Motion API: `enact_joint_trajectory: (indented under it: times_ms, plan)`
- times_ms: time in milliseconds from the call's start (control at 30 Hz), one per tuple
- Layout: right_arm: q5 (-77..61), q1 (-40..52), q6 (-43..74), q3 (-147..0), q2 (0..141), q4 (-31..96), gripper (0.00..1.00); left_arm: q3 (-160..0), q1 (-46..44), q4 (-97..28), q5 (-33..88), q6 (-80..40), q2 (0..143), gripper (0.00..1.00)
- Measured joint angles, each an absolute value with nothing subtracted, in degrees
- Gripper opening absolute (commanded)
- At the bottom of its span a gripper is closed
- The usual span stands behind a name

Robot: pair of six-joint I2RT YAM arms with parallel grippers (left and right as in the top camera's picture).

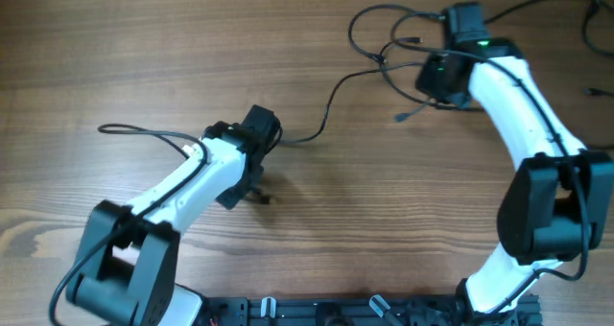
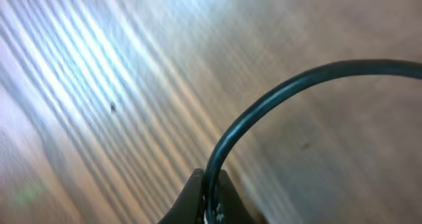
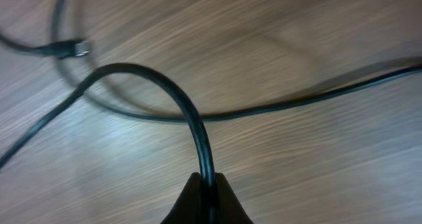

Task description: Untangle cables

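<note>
black cables (image 3: 201,138) lie strung roughly left-right; left fingers (image 2: 188,201) and right fingers (image 3: 188,201) each pinch one tight.

Wood-grain table (image 1: 144,58); small dark speck (image 2: 112,107) on surface.

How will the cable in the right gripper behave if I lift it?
Probably floppy: the held cable arcs from the right gripper and droops to the table. Likely light, being thin. It may drag the second cable it crosses, so tangles could tighten.
</note>
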State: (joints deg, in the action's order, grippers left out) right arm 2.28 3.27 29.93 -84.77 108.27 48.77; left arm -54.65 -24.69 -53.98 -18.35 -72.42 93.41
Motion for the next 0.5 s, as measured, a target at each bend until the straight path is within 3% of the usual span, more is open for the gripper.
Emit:
enact_joint_trajectory:
  times_ms: [233,500]
  plan:
    - [4.4,-5.3,15.7,-84.8,108.3,51.6,0.04,-54.5,-26.0,-39.4,-21.4,-55.3,92.7,0.04]
    - [9.5,-16.0,8.8,-84.8,108.3,53.2,0.04,-54.5,-32.3,-36.0,-20.1,-43.7,92.7,0.04]
